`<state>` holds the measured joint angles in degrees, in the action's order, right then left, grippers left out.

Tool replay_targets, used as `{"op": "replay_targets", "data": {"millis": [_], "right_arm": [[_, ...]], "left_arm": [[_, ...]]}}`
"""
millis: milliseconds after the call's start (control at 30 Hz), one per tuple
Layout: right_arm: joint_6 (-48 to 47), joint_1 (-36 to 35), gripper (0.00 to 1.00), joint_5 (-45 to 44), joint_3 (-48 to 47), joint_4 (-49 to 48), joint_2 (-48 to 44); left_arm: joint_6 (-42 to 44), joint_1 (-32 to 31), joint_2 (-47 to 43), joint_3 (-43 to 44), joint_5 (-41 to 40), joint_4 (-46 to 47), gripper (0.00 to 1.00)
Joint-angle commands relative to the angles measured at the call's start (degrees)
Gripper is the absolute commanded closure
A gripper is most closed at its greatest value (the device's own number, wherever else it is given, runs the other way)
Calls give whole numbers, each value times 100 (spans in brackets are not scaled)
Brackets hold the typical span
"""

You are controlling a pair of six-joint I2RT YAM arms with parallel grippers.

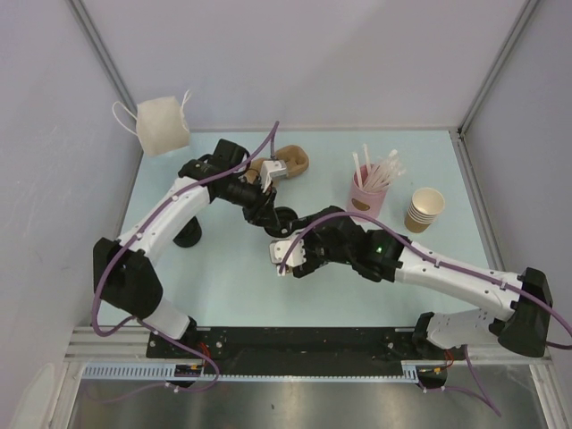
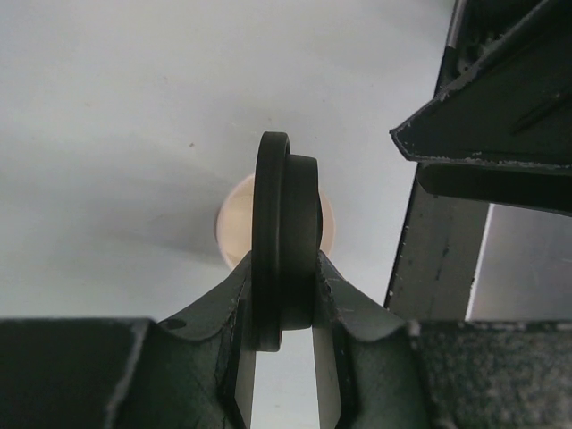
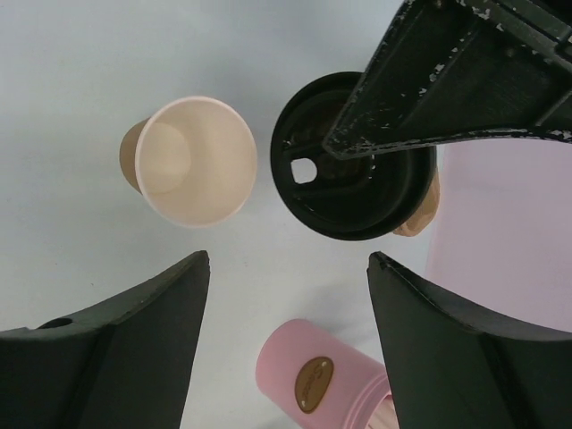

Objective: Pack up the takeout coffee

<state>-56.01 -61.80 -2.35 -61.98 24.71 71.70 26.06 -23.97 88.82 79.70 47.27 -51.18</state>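
Note:
My left gripper is shut on the round black lid and holds it on edge just above the small tan cup, whose cream inside shows behind it. In the right wrist view the cup stands open with the lid to its right, pinched by the left gripper's fingers. My right gripper is open and empty, apart from the cup and lid. In the top view the lid shows mid-table between both arms, and the cup is hidden under them.
A pink cup of white straws and a stack of nested tan cups stand at the right. A white handled bag sits back left, a tan brown object at the back, a black round object by the left arm.

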Motion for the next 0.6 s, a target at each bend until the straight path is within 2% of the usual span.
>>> {"op": "replay_targets", "data": {"millis": [0,167,433,567], "right_arm": [[143,-86,24,-56,-43,-283,-7],[240,-253,26,-81,-43,-414,168],[108,-807,29,-635,-43,-572,634],[73,-851,31,-872,-43,-783,731]], "left_arm": [[127,24,-137,-16,582,-182,100],[66,24,-5,89,749,-261,100],[30,24,22,72,811,-323,99],[57,32,-57,28,819,-323,99]]}}
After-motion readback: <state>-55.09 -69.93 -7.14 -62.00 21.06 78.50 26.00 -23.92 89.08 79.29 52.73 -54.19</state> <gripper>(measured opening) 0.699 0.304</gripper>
